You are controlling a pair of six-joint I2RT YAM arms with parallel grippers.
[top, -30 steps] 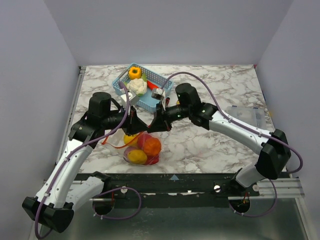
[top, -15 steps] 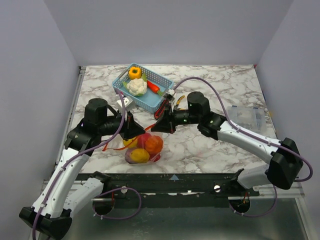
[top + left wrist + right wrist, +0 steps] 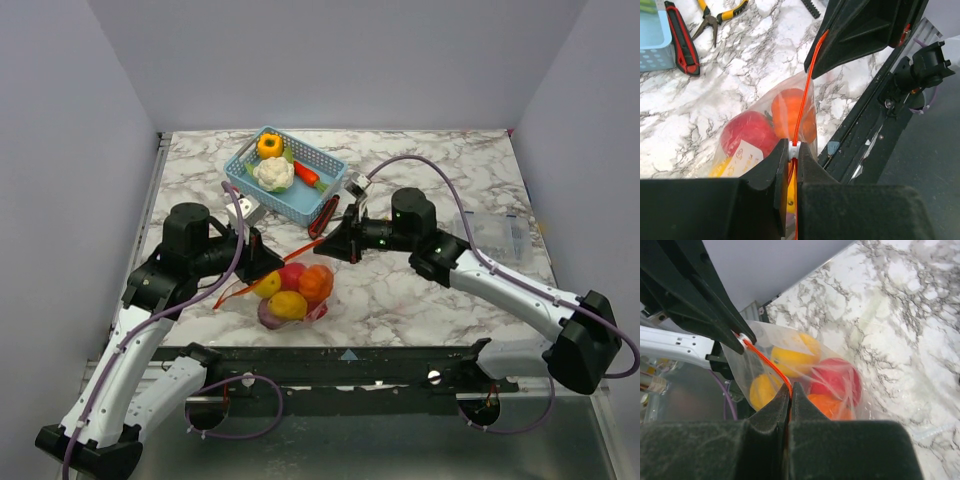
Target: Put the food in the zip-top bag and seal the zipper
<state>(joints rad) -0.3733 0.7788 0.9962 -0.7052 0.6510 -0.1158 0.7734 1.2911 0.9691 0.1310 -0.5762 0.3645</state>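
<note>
The zip-top bag (image 3: 292,298) lies at the front middle of the table, holding the food: red, orange and yellow toy fruits (image 3: 300,285). Its red-orange zipper (image 3: 303,254) is stretched taut between both grippers. My left gripper (image 3: 268,264) is shut on the zipper's white slider (image 3: 793,148) partway along the strip. My right gripper (image 3: 338,245) is shut on the zipper's right end (image 3: 788,388). In the left wrist view the zipper (image 3: 809,87) runs up to the right gripper (image 3: 826,34). In the right wrist view the bag (image 3: 805,370) hangs below the strip, and the slider (image 3: 744,338) sits at the left gripper.
A blue basket (image 3: 243,165) at the back holds a cauliflower, an orange pepper and a carrot. A red-handled knife (image 3: 682,37) and yellow pliers (image 3: 715,17) lie beside it. A clear lidded box (image 3: 495,232) sits at the right. The table's front edge (image 3: 350,348) is close.
The two grippers have drawn apart: the right one moved right, the left one left and nearer. The zipper strip between them grew longer and the bag slid slightly right.
</note>
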